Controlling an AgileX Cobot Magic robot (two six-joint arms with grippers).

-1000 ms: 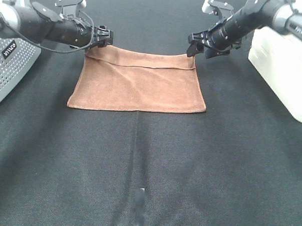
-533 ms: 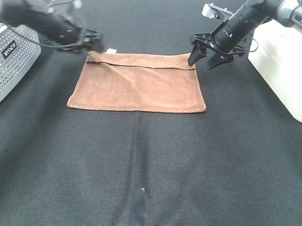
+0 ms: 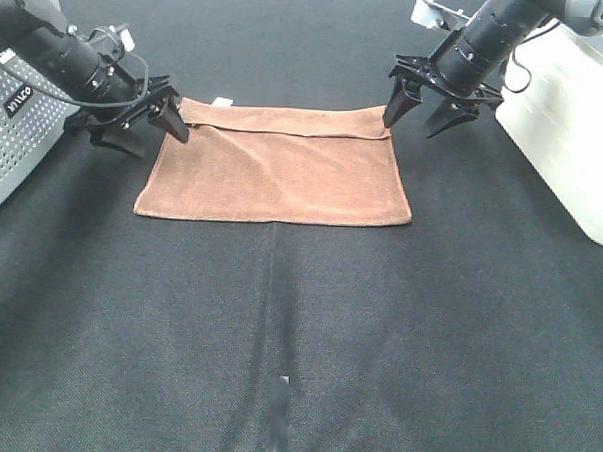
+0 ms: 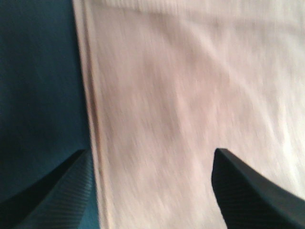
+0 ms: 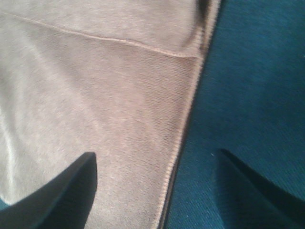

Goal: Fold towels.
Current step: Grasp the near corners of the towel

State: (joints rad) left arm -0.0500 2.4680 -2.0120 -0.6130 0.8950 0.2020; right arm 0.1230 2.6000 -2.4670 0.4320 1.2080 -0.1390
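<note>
The rust-brown towel [image 3: 274, 170] lies flat on the black cloth, folded in half, with the top layer's hem just short of the far edge and a small white tag [image 3: 222, 101] at the far left corner. My left gripper [image 3: 152, 136] is open and empty, hovering by the towel's far left side. The left wrist view shows its fingertips [image 4: 71, 181] astride the towel's side edge [image 4: 93, 119]. My right gripper [image 3: 414, 121] is open and empty above the far right corner. The right wrist view shows the towel's side edge between its fingers [image 5: 71, 186].
A white box [image 3: 571, 138] stands at the right edge of the table, close in front of the right arm. A grey perforated device [image 3: 15, 133] stands at the left edge beside the left arm. Black cloth [image 3: 297, 326] covers the table in front of the towel.
Both grippers have let go of the towel's far corners and opened. The left one has swung out to the towel's left side; the right one has lifted a little. The towel lies still.
</note>
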